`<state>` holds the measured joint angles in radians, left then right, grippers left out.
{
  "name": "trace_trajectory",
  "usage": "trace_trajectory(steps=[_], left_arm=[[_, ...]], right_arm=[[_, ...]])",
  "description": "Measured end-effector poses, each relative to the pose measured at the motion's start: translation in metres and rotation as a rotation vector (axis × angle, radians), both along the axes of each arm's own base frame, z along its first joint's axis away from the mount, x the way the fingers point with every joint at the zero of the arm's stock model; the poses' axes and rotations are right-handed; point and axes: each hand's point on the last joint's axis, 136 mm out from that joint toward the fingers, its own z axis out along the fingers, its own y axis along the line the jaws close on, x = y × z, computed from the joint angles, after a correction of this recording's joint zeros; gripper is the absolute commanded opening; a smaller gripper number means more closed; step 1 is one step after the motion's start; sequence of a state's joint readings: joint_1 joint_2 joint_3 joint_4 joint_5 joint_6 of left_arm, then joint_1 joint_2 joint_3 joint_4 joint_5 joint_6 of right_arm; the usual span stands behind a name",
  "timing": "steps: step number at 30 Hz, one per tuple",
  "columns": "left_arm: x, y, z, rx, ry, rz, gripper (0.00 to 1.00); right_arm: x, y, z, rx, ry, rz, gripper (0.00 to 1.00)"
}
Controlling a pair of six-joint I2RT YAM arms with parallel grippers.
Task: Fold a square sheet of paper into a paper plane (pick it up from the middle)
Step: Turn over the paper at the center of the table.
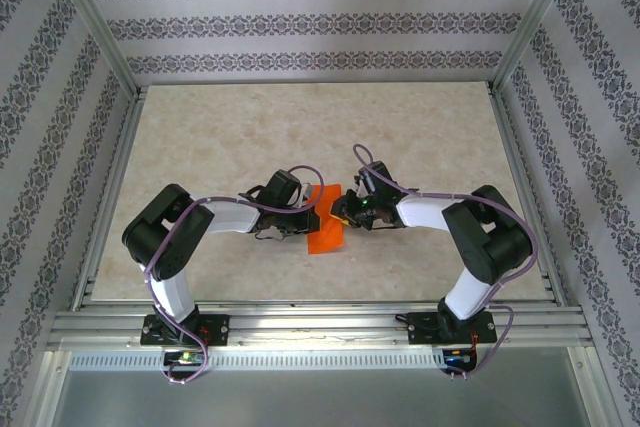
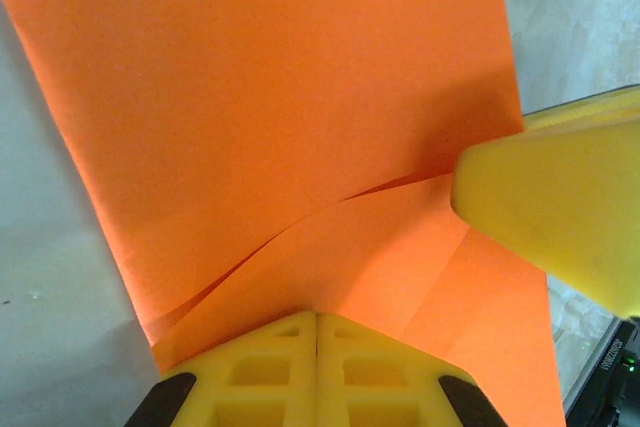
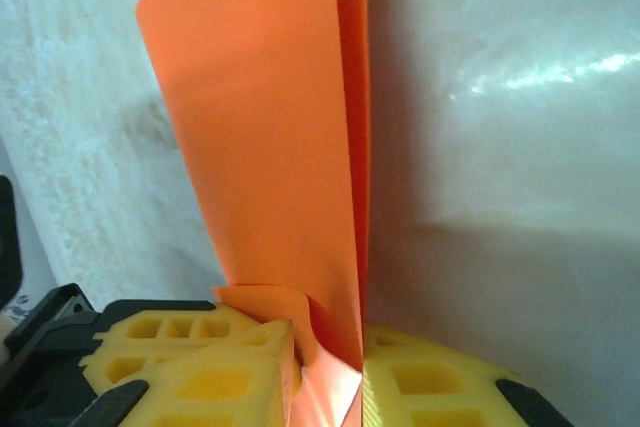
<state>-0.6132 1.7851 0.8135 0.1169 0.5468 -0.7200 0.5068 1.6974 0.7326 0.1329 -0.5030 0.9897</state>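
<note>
Meeting over the middle of the marble-patterned table (image 1: pixel 300 137), the left gripper (image 1: pixel 305 219) and the right gripper (image 1: pixel 342 213) face each other with the square sheet of paper (image 1: pixel 325 232) between them. From above, the bright orange sheet runs almost straight from back to front between the grippers, touching both tools. In the left wrist view the left gripper (image 2: pixel 317 322) has its two yellow fingers pressed flat together with no gap, their tips against the sheet (image 2: pixel 260 97); whether any paper is pinched in the seam cannot be told. A curved loose edge runs across the orange surface there, and one yellow finger (image 2: pixel 540 217) of the right gripper lies on top of the paper at its right side. In the right wrist view the right gripper (image 3: pixel 330 347) is closing on the sheet (image 3: pixel 270 147): the paper stands upright between the fingers, doubled along a straight vertical fold, with a small curl resting at the left finger (image 3: pixel 200 357).
</note>
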Motion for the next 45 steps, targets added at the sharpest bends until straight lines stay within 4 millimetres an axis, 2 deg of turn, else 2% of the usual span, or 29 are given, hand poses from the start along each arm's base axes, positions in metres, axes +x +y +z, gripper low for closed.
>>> trace_trajectory(steps=[6,14,15,17,22,25,27,31,35,38,39,45], left_arm=[[-0.002,0.002,0.001,-0.002,0.008,0.011,0.03],[0.000,0.000,0.018,-0.031,-0.016,0.017,0.17],[0.000,-0.001,0.023,-0.040,-0.028,0.018,0.21],[0.002,-0.001,0.040,-0.063,-0.063,0.021,0.21],[0.010,0.006,0.096,-0.098,-0.226,0.051,0.26],[0.015,0.018,0.123,-0.087,-0.330,0.086,0.37],[0.015,0.028,0.134,-0.065,-0.393,0.113,0.51],[0.013,0.049,0.132,0.009,-0.459,0.143,0.61],[0.016,0.066,0.123,0.105,-0.481,0.166,0.74],[0.016,0.078,0.122,0.147,-0.508,0.188,0.97],[0.016,0.083,0.122,0.162,-0.521,0.201,1.00],[0.018,0.105,0.120,0.257,-0.561,0.262,1.00]], right_arm=[[-0.002,-0.001,-0.004,0.035,0.001,0.005,0.14],[0.000,-0.001,-0.001,0.073,-0.019,0.013,0.00],[0.001,-0.002,0.000,0.073,-0.026,0.012,0.00],[0.002,-0.003,0.008,0.074,-0.050,0.021,0.00],[0.001,-0.013,0.042,0.023,-0.143,0.063,0.00],[0.008,-0.025,0.068,-0.077,-0.230,0.086,0.00],[0.013,-0.036,0.088,-0.163,-0.298,0.097,0.00],[0.017,-0.062,0.117,-0.338,-0.412,0.120,0.00],[0.014,-0.091,0.128,-0.510,-0.468,0.138,0.00],[0.013,-0.109,0.133,-0.635,-0.493,0.154,0.00],[0.013,-0.114,0.135,-0.679,-0.499,0.162,0.00],[0.018,-0.129,0.152,-0.889,-0.530,0.218,0.00]])
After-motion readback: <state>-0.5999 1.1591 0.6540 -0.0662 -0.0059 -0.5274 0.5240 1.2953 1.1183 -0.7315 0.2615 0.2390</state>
